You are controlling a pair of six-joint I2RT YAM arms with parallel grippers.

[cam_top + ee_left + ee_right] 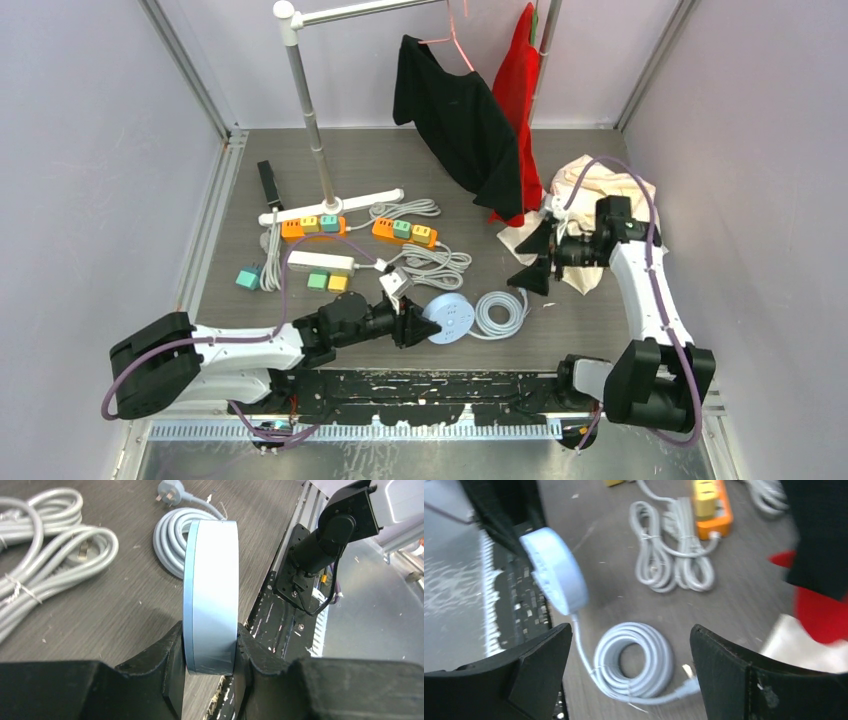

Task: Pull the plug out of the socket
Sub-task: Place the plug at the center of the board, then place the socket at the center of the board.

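Observation:
A round pale-blue socket (452,318) is held up near the table's front edge, with its grey cable coiled (500,312) to its right. My left gripper (415,327) is shut on the socket's rim. In the left wrist view the disc (212,590) stands edge-on between the jaws of that gripper (210,655). My right gripper (537,257) is open and empty, hovering above and right of the coil (634,660). The socket's face (555,570) shows in the blurred right wrist view, and I make out no plug in it. The coil's own plug (167,491) lies loose on the table.
Two orange power strips (313,226) (404,232), a white strip (320,263), grey cable bundles (440,262) and green and yellow plug blocks (393,282) lie mid-table. A clothes rack pole (310,110) holds a black shirt (460,120) and a red garment (515,90). A cream cloth (590,185) lies right.

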